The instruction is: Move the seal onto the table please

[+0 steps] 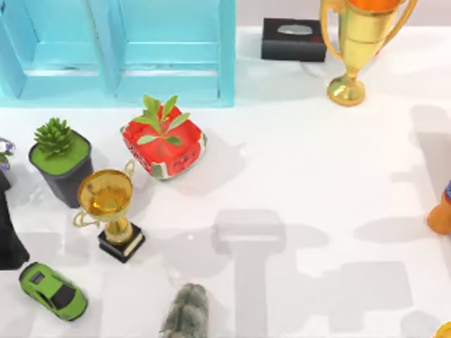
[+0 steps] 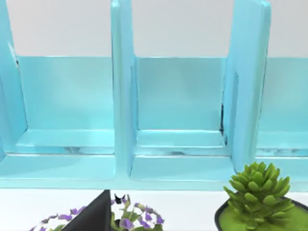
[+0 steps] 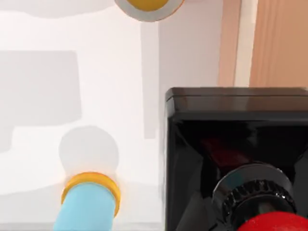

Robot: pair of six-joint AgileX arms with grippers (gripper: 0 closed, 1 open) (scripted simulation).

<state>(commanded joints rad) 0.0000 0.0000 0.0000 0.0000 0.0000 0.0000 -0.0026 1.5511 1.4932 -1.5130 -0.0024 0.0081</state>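
**A:** Where's the seal relative to the right end effector?

**B:** Hard up against my right wrist camera. The seal (image 3: 231,144) has its red knob nearest the lens, then a ribbed black collar, then the square black block beyond. White worktop (image 3: 110,86) lies behind it. I can't tell if the block is resting on the surface or hanging over it.

**A:** End effector state?

**B:** Can't tell for the right one, neither how far open it is nor whether it has hold of the seal.

**A:** What's around the seal?

**B:** A blue cylinder (image 3: 86,209) with an orange ring is close beside it but apart. A yellow round thing (image 3: 147,6) is farther off. A tan strip (image 3: 276,43) runs past the worktop's edge just beyond the block.

**A:** Left side?

**B:** The left arm (image 1: 10,236) is at the worktop's left edge. The left end effector (image 2: 94,216) is a dark wedge low in its wrist view, so I can't tell its opening either. It faces the light blue cabinet (image 2: 178,96) at far left, with a purple-flowered plant (image 2: 130,219) and a green succulent (image 2: 257,192) in front.

**A:** Rest of the worktop?

**B:** From above:
- The red pot (image 1: 163,144) with a leafy sprig is left of centre.
- The small gold trophy (image 1: 113,211) is near-left of it.
- The green toy car (image 1: 53,290) is at near left.
- The gray furry figure (image 1: 187,313) is at the near edge.
- The black box (image 1: 294,39) and the big gold trophy (image 1: 352,49) are at far right.
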